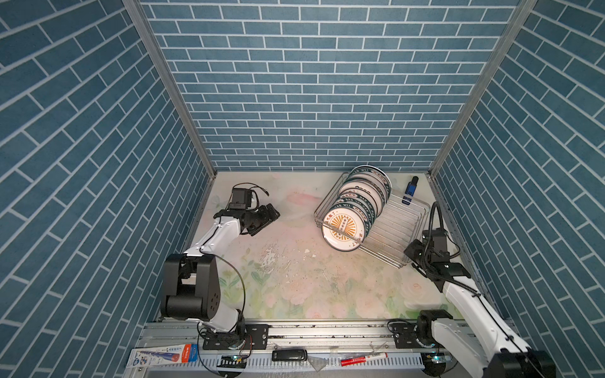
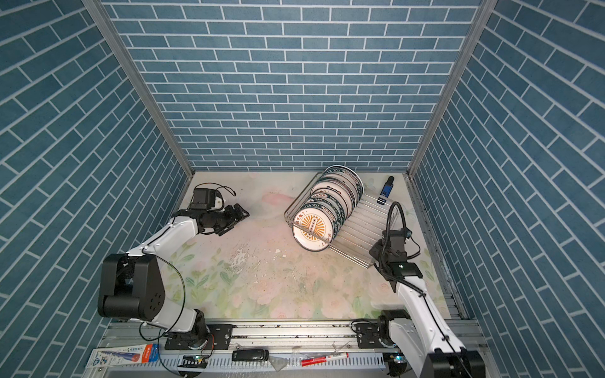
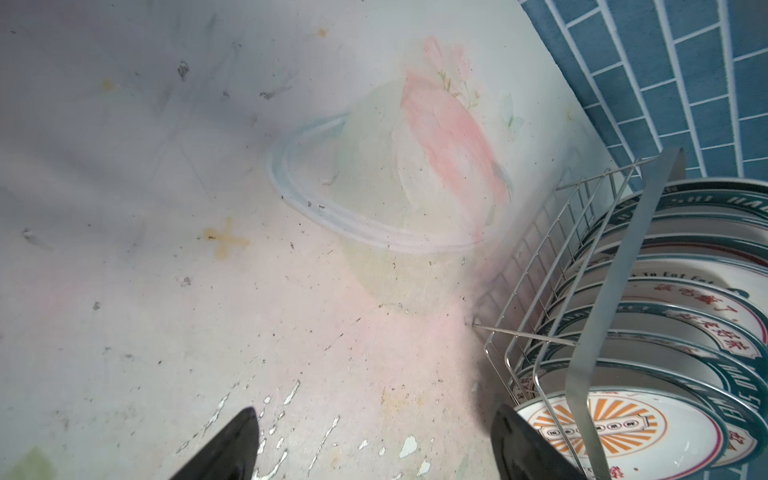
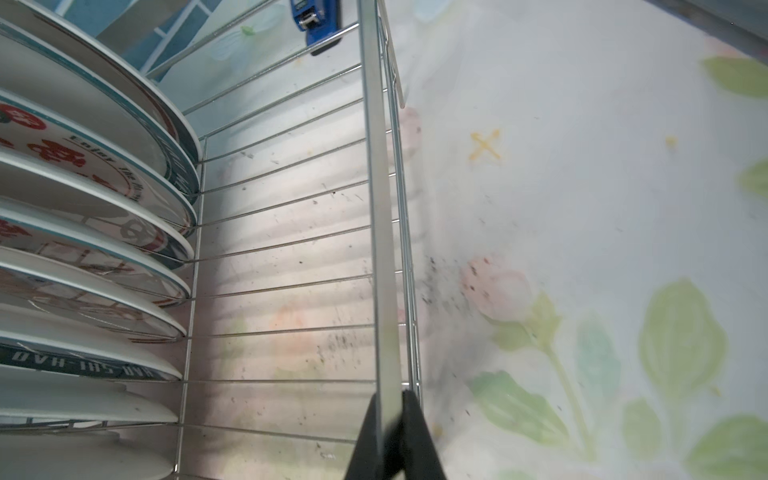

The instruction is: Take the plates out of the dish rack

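The plates (image 1: 358, 203) stand on edge in a leaning row in the dish rack (image 1: 401, 225). They fill the half that lies away from the right pincer (image 1: 412, 254) and towards the left pincer (image 1: 265, 224). The front plate (image 1: 343, 230), with an orange sunburst, is the one nearest the left pincer and shows its face. The half of the rack next to the right pincer is bare wire. The right pincer (image 4: 390, 409) is clamped shut on the flat metal band along the rack's rim, at the corner farthest from the plates. The left pincer (image 3: 374, 415) has its jaws spread wide and grips nothing. It hangs over the bare table (image 1: 294, 278), well apart from the rack, with the row of plates off to one side of it. A small blue device (image 1: 411, 191) lies on the table past the rack's far edge, beyond the right pincer.
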Action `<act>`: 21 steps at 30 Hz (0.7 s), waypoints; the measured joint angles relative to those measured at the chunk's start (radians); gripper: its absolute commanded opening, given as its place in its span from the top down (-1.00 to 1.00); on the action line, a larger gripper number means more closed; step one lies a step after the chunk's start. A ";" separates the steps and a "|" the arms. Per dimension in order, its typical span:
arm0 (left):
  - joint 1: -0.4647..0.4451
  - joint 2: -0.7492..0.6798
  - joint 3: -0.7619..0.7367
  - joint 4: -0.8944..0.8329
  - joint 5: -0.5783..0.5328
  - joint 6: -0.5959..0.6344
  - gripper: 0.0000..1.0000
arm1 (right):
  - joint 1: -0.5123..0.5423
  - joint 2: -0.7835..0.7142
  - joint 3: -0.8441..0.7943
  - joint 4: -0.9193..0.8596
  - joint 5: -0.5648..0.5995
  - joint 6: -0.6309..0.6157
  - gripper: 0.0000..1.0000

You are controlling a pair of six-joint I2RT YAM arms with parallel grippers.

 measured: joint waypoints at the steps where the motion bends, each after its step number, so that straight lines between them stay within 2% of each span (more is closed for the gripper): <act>1: -0.002 0.000 -0.006 0.004 0.002 0.000 -0.78 | 0.000 -0.036 -0.006 -0.039 0.014 0.009 1.00; 4: -0.014 -0.003 -0.020 0.006 0.003 0.001 -0.78 | 0.000 -0.078 -0.006 -0.112 0.047 0.027 1.00; 8: -0.035 -0.016 -0.033 0.007 0.006 0.001 -0.78 | 0.000 -0.066 -0.006 -0.112 0.066 0.040 1.00; 21: -0.125 -0.033 -0.049 0.014 -0.014 0.000 -0.77 | -0.030 0.117 0.013 0.102 0.101 0.095 1.00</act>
